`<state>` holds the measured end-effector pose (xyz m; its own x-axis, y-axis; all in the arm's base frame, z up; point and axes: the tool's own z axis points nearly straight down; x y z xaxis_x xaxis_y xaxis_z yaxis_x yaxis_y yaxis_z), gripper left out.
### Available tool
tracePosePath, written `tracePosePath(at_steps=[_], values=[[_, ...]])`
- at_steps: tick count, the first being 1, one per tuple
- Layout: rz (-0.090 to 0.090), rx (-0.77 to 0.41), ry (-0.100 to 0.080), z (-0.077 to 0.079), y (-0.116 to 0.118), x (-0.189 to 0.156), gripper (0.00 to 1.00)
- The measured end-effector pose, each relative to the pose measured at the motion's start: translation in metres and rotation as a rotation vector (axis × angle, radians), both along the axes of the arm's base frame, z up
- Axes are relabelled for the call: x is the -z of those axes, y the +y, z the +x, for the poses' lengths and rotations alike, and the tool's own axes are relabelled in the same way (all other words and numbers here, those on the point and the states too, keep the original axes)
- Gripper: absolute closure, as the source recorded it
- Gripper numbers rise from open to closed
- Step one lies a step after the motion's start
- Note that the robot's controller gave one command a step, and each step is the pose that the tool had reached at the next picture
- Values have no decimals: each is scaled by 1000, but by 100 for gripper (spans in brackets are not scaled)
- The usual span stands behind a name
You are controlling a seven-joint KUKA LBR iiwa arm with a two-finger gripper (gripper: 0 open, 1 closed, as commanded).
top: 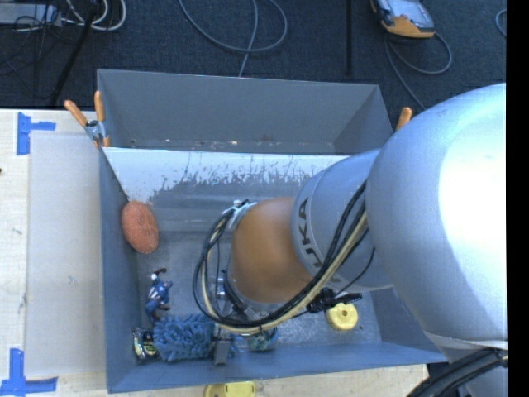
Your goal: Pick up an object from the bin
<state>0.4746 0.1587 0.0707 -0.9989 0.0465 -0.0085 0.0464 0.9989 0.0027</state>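
Observation:
My gripper is low at the bin's front edge, mostly hidden under the arm's orange cover. It touches the right end of a shaggy blue cloth-like thing lying along the front wall. A small green-and-dark thing lies just to the gripper's right, partly hidden by cables. A yellow round piece with a hole rests further right on the bin floor.
A brown-orange oval lump lies against the left wall. A small blue figure stands below it, and a little yellow-and-black thing sits in the front left corner. The arm covers the bin's right half.

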Motion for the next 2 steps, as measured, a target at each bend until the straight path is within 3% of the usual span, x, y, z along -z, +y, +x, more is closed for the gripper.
tracePosePath(at_steps=[1,2], values=[[-3,-10,8,10,9,1,0],[-2,-125,6,-3,1,0,100]])
